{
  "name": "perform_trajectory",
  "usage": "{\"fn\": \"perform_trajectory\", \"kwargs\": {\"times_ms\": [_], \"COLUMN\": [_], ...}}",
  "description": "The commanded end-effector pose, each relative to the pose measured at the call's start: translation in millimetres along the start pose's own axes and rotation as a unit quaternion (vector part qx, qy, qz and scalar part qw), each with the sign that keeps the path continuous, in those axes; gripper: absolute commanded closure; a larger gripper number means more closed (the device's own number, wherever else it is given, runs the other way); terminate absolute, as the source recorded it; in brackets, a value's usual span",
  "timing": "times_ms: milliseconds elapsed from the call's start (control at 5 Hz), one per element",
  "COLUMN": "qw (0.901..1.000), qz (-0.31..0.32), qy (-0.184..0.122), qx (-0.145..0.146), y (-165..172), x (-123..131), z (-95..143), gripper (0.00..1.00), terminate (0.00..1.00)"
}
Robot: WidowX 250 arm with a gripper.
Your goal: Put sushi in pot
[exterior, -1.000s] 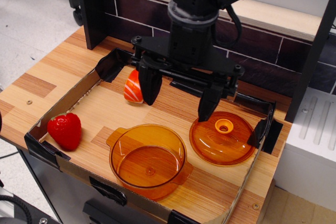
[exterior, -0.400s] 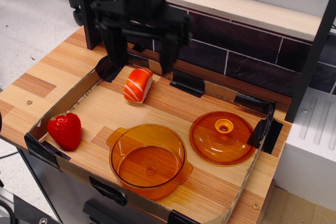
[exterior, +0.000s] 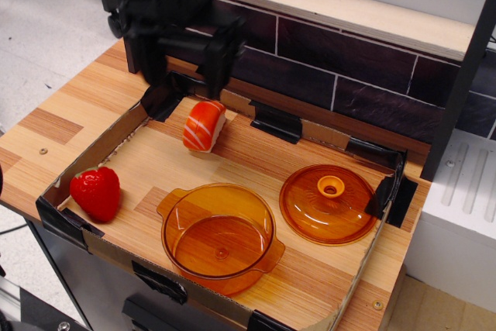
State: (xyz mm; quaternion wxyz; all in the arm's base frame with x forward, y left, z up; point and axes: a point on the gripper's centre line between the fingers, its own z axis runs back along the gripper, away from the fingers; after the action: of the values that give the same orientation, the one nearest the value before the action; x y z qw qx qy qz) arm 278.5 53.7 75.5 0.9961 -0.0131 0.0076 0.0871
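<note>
Orange-and-white sushi (exterior: pixel 204 125) lying on the wooden tray floor (exterior: pixel 256 164) behind the empty pot (exterior: pixel 220 238), black gripper (exterior: pixel 186 70) hanging above and behind the sushi with fingers spread, holding nothing, strawberry (exterior: pixel 96 192) left of the pot, lid (exterior: pixel 328 203) to its right

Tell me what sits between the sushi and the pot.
Nothing: in the only view, bare wood separates the sushi from the pot.

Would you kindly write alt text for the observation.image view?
A black end effector, open and empty, hangs above a salmon sushi lying in a shallow wooden tray. Nearer the camera sit an empty orange pot, its lid and a strawberry.
</note>
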Motion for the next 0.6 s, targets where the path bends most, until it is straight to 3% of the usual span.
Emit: {"fn": "perform_trajectory", "kwargs": {"times_ms": [0,400], "qw": [0.9984,0.9979], "qz": [-0.020,-0.021], "qy": [-0.053,-0.058], "qx": [0.005,0.017], "y": [-1.6,-2.2], "x": [21.8,30.1], "z": [-17.0,-31.7], "gripper": [0.00,0.00], "terminate": [0.00,0.00]}}
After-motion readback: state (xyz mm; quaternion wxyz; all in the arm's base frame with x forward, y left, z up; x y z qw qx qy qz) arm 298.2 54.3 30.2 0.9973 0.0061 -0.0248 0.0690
